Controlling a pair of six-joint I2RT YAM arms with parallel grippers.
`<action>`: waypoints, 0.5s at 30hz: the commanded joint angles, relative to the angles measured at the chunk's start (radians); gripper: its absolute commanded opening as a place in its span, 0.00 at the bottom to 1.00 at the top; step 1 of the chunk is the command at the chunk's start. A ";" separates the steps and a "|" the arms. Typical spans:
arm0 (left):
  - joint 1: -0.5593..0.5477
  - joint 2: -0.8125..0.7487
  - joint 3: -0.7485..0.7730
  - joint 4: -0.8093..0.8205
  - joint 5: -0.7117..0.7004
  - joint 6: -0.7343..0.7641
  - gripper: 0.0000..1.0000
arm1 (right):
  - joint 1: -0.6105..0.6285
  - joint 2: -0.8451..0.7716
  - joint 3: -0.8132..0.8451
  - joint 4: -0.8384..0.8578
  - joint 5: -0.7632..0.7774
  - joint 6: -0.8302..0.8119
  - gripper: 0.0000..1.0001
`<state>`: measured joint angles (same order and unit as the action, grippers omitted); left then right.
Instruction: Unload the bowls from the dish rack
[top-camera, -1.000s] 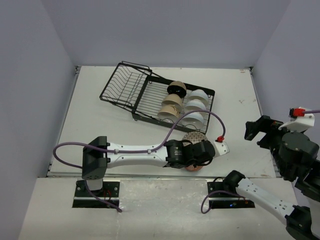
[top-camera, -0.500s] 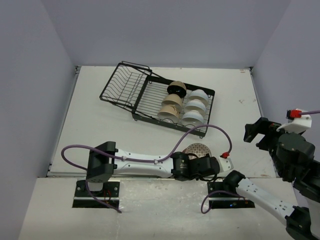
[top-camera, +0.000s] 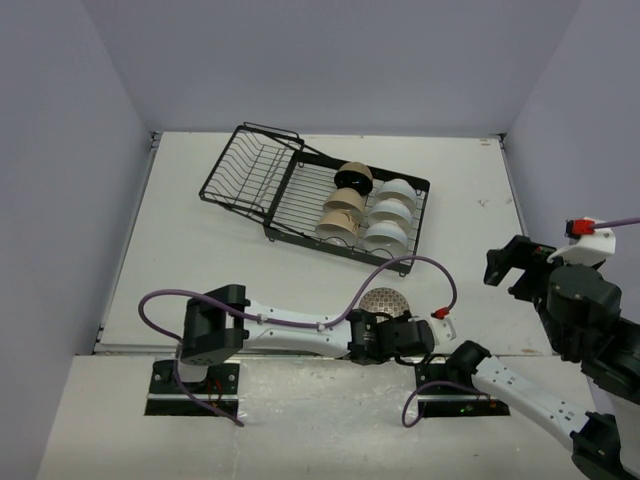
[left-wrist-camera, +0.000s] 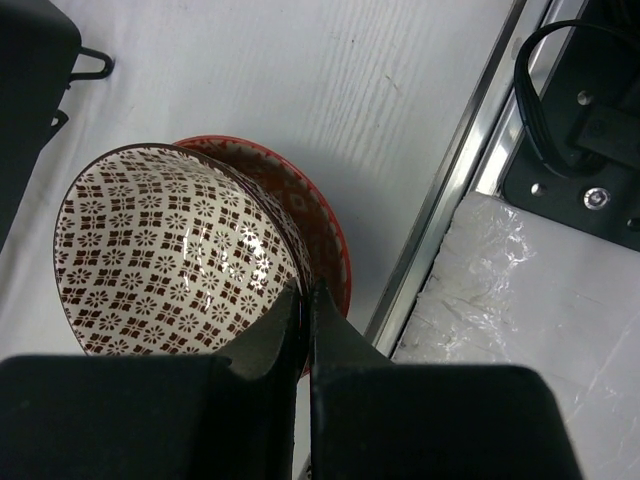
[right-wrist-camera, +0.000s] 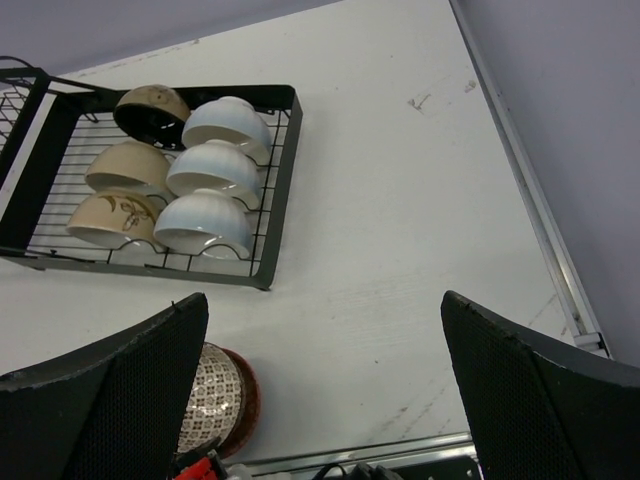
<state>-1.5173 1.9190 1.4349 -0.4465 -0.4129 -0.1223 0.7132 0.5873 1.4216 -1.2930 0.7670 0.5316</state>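
Observation:
My left gripper is shut on the rim of a brown-and-white patterned bowl. That bowl sits tilted inside a red bowl on the table, near the front edge. The patterned bowl also shows in the top view, and the pair in the right wrist view. The black wire dish rack stands at the back. It holds three white bowls, two beige bowls and a black-inside bowl. My right gripper is open and empty, high over the table's right side.
The table's metal front edge runs right beside the stacked bowls. The left arm lies along the front edge, and its purple cable loops over the table in front of the rack. The rack's tilted basket section holds nothing.
My left gripper has drawn back toward the front edge with the patterned bowl, which now sits lower, in the red bowl. My right gripper sank slightly.

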 joint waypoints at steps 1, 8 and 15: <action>0.012 0.024 0.004 0.083 -0.058 -0.004 0.00 | 0.000 0.017 -0.007 0.021 0.000 0.007 0.99; 0.022 0.041 0.013 0.094 -0.061 -0.002 0.00 | 0.000 0.013 -0.021 0.032 -0.014 0.004 0.99; 0.031 0.048 0.033 0.045 -0.075 -0.020 0.24 | 0.000 0.006 -0.035 0.044 -0.020 -0.007 0.99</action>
<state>-1.4944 1.9656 1.4342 -0.4126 -0.4416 -0.1234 0.7132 0.5884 1.3960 -1.2846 0.7528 0.5304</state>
